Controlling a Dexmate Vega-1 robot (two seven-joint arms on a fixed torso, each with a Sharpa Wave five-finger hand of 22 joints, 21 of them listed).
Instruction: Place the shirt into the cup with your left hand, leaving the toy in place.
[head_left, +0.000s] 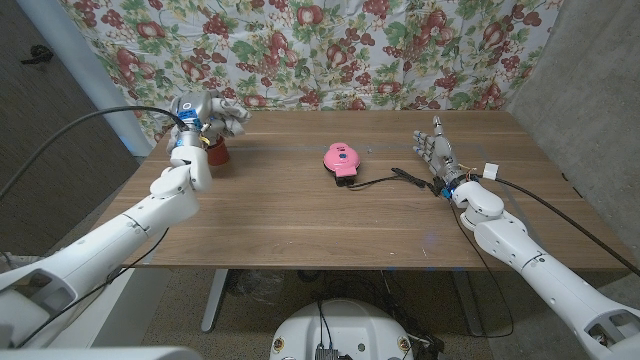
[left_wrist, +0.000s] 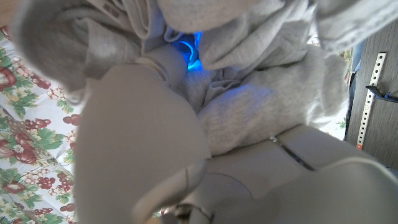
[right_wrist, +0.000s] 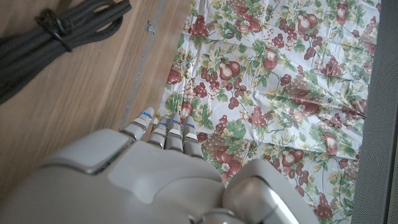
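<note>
At the table's far left stands a red cup (head_left: 217, 154). My left hand (head_left: 190, 128) hovers right over it, gripping a bunched grey shirt (head_left: 228, 114) that hangs above the cup's mouth. The left wrist view shows the grey shirt (left_wrist: 267, 74) wrapped around my left hand (left_wrist: 149, 143), blue light glowing between the folds. A pink toy (head_left: 340, 159) lies near the table's middle. My right hand (head_left: 436, 155) stands at the right side with its fingers (right_wrist: 166, 132) straight and apart, holding nothing.
A black cable (head_left: 385, 180) runs from the pink toy toward my right hand, and a bundled black cable (right_wrist: 56, 37) shows in the right wrist view. A flowered cloth (head_left: 330, 50) hangs behind the table. The wooden table (head_left: 300, 220) has bare boards in front.
</note>
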